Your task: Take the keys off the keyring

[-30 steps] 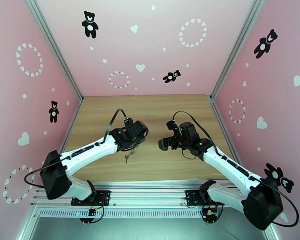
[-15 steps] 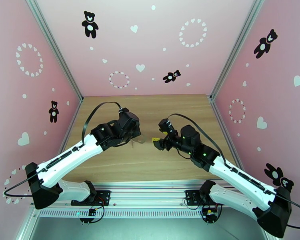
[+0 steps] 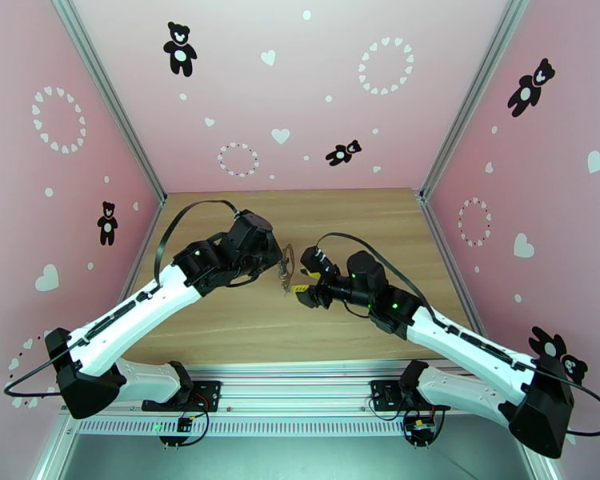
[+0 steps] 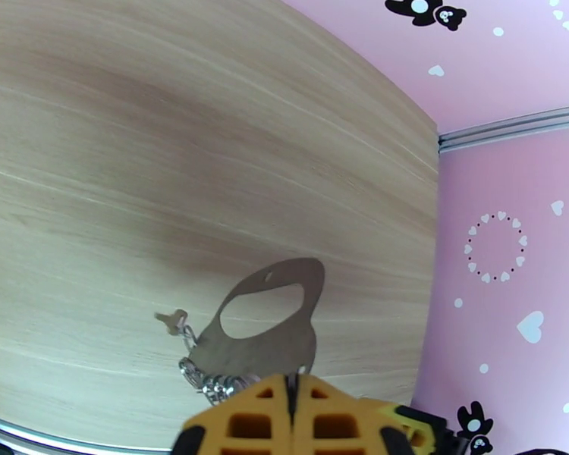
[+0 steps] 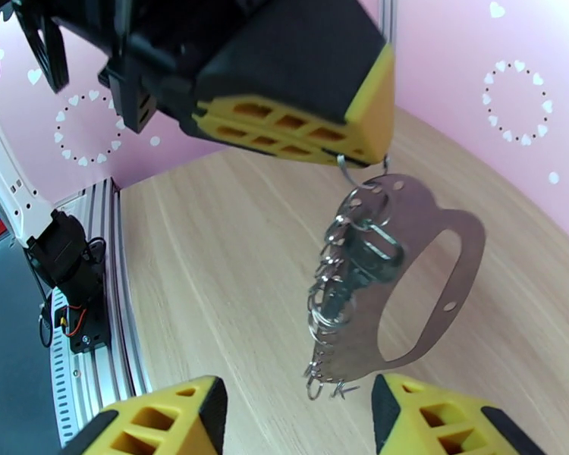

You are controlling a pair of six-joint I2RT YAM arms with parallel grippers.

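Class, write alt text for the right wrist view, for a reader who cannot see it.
The left gripper pinches a flat metal keyring with a chain of rings, hanging over a wooden table. The right gripper is open below it.

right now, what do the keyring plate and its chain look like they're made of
Keyring: thin flat sheet metal, dull grey brushed look, with punched holes. Chain: small wire rings, brighter and glinting, likely steel; alloy unclear.
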